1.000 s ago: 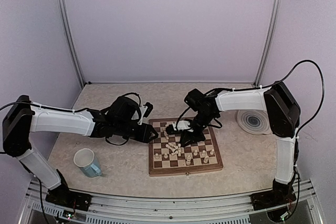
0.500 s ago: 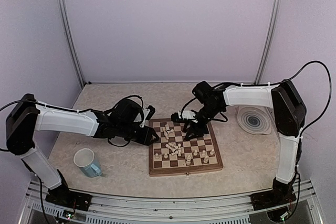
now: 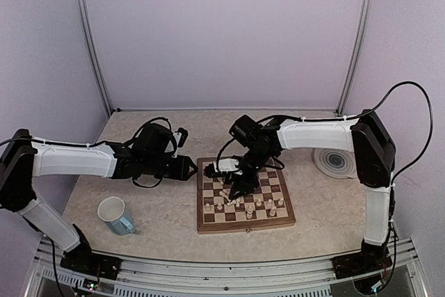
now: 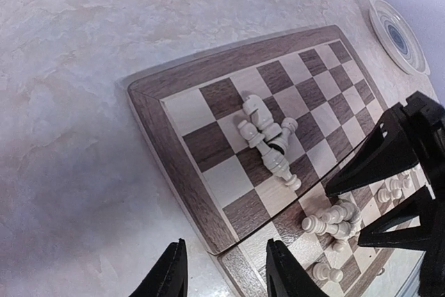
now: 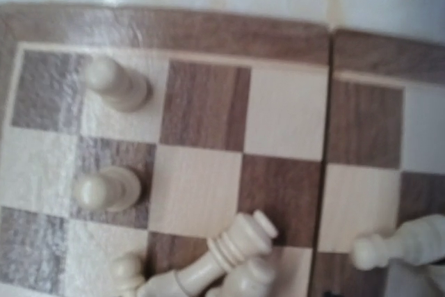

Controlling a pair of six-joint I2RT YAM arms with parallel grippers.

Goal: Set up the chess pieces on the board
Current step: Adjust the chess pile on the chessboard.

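The board [image 3: 243,226] lies in front of both arms, with the cream chess pieces [image 3: 229,193] scattered on it. Some stand along the near rows and several lie toppled in two heaps [image 4: 268,137]. My left gripper [image 3: 191,168] hovers just off the board's left edge, open with nothing between its fingers [image 4: 170,276]. My right gripper [image 3: 233,184] hangs low over the middle-left squares. In the left wrist view its black fingers [image 4: 379,161] stand apart above toppled pieces [image 4: 334,220]. The right wrist view shows two standing pawns [image 5: 115,85] and a fallen piece [image 5: 222,259], but not its own fingers.
A light blue mug [image 3: 116,215] stands near the front left of the table. A round ringed plate [image 3: 335,161] lies to the right of the board. Grey walls and two metal posts close off the back.
My right gripper has swung from the board's far side to its middle-left squares and opened. My left gripper has drawn back a little to the left, off the board's edge.
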